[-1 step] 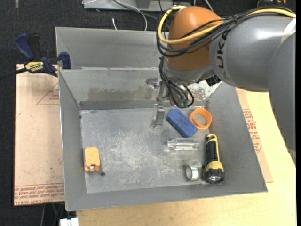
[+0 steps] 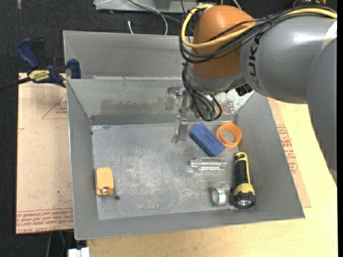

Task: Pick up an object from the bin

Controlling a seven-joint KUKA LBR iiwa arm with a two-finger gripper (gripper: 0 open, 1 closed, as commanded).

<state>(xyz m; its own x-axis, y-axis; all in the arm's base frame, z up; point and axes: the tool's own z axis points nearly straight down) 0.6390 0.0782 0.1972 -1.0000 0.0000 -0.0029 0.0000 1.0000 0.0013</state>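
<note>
My gripper hangs under the orange-covered wrist, low over the bin floor near the back wall, right of centre. Just to its right lies a blue rectangular block, close to the gripper but apart from it. An orange ring sits right of the block. A clear plastic tube lies on its side in front of the block. I see nothing held in the gripper.
A black and yellow flashlight lies near the right front, with a small silver roll beside it. A yellow-orange block rests at the front left. The arm covers the bin's back right corner.
</note>
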